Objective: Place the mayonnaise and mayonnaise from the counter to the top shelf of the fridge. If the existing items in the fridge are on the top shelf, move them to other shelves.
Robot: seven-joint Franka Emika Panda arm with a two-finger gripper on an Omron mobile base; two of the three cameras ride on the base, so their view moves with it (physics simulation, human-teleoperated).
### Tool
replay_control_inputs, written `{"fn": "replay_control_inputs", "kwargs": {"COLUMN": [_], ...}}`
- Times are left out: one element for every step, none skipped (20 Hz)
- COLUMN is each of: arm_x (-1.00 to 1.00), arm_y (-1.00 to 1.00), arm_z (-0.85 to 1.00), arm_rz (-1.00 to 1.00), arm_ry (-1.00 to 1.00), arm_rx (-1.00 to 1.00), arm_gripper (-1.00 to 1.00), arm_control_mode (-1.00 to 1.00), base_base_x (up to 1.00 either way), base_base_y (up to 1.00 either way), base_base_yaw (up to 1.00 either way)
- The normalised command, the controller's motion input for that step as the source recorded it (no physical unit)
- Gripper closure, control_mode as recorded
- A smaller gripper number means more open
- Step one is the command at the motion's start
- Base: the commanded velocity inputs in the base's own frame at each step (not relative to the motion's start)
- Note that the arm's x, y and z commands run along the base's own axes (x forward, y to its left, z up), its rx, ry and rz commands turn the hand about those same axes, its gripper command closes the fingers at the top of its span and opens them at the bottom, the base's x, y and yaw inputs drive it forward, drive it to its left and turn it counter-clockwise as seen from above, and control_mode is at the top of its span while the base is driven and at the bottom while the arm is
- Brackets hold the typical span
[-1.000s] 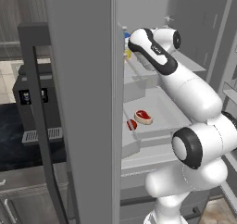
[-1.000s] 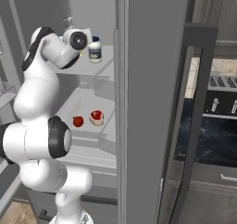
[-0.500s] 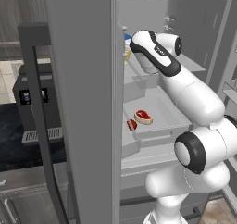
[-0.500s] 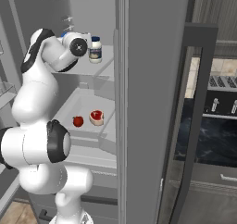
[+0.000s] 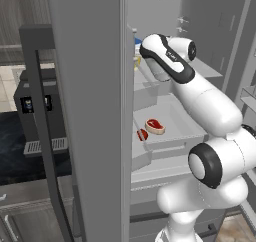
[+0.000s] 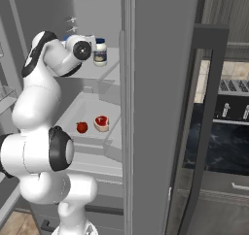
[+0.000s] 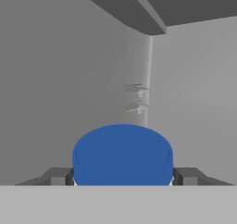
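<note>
Gripper fingers flank the blue-lidded mayonnaise jar at the fridge's top shelf, apparently gripping it, beside the white navy-lidded jar; releasing crooked could topple it into that neighbour.

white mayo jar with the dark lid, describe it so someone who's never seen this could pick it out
Look inside the open grey fridge, at its top shelf. The white mayo jar stands upright there beside the robot's wrist. Its slim white body and dark navy lid set it apart from the bright blue-lidded jar and from the red steak and round red vegetable on a lower shelf.
</note>
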Motion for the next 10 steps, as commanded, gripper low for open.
{"fn": "replay_control_inputs", "kwargs": {"arm_x": [-0.01,-0.10,-0.19,-0.22,-0.26,-0.29,-0.30,-0.31,-0.32,-0.33], "arm_y": [0.00,0.00,0.00,0.00,0.00,0.00,0.00,0.00,0.00,0.00], "arm_z": [0.00,0.01,0.14,0.16,0.17,0.19,0.20,0.20,0.21,0.22], "arm_rz": [0.00,0.00,0.00,0.00,0.00,0.00,0.00,0.00,0.00,0.00], "arm_ry": [-0.01,-0.03,-0.04,-0.01,0.00,0.00,0.00,0.00,0.00,0.00], "arm_rx": [0.00,0.00,0.00,0.00,0.00,0.00,0.00,0.00,0.00,0.00], "arm_gripper": [-1.00,-1.00,-1.00,-1.00,-1.00,-1.00,-1.00,-1.00,-1.00,-1.00], "arm_control_mode": [-1.00,-1.00,-1.00,-1.00,-1.00,-1.00,-1.00,-1.00,-1.00,-1.00], "base_base_x": [0.00,0.00,0.00,0.00,0.00,0.00,0.00,0.00,0.00,0.00], "base_base_y": [0.00,0.00,0.00,0.00,0.00,0.00,0.00,0.00,0.00,0.00], "base_base_yaw": [0.00,0.00,0.00,0.00,0.00,0.00,0.00,0.00,0.00,0.00]}}
